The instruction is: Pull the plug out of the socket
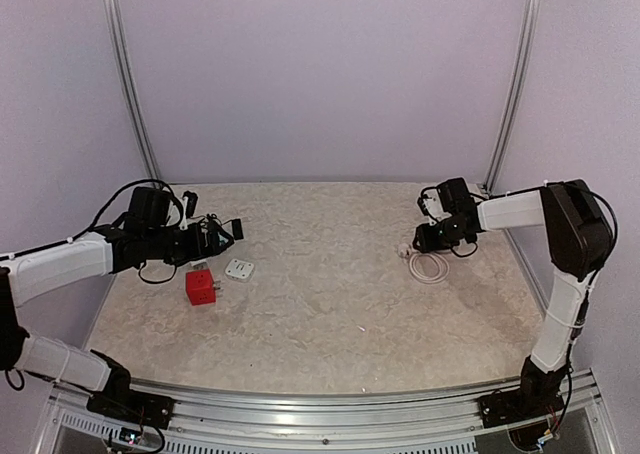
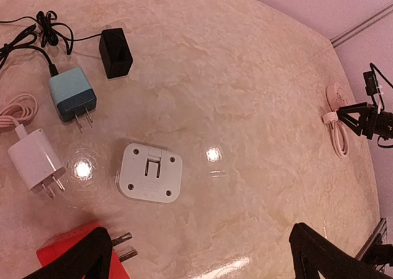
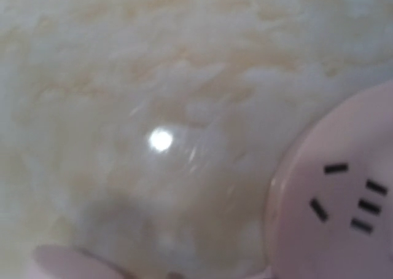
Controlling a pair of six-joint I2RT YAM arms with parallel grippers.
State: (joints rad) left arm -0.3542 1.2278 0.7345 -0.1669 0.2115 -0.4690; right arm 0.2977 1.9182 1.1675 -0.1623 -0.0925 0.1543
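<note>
The left gripper [image 2: 199, 239] is hanging spread wide, gripping nothing; the red socket [image 1: 200, 288] is lying close by it.
The socket is sitting on the table [image 1: 330, 304] toward the left side, near a flat white square piece [image 1: 239, 269], with two metal prongs [image 2: 123, 245] sticking out of its side; the right gripper [image 1: 428, 236] is hovering by a coiled white cable [image 1: 430, 267], its fingers partly open.
</note>
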